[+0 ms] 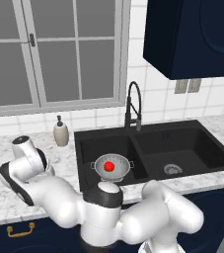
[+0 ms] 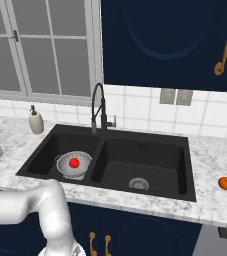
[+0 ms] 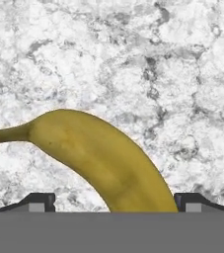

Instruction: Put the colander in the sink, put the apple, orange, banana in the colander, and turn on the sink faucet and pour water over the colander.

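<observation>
The yellow banana (image 3: 98,153) lies on the marble counter, filling the hand view. My gripper (image 3: 116,202) hangs right over it, open, with one dark fingertip (image 3: 40,201) on each side of the fruit; the right tip sits close to the banana's edge. In the base views the shiny colander (image 1: 112,166) stands in the left basin of the black sink (image 1: 182,143) with the red apple (image 1: 109,167) inside it. The orange (image 2: 226,183) rests on the counter right of the sink. The black gooseneck faucet (image 1: 133,106) rises behind the basins; no water runs from it.
A beige soap dispenser (image 1: 60,132) stands on the counter left of the sink. My arm is folded low over the left counter (image 1: 0,197). A dark wall cabinet (image 1: 197,34) hangs above the right basin, with a window behind the counter.
</observation>
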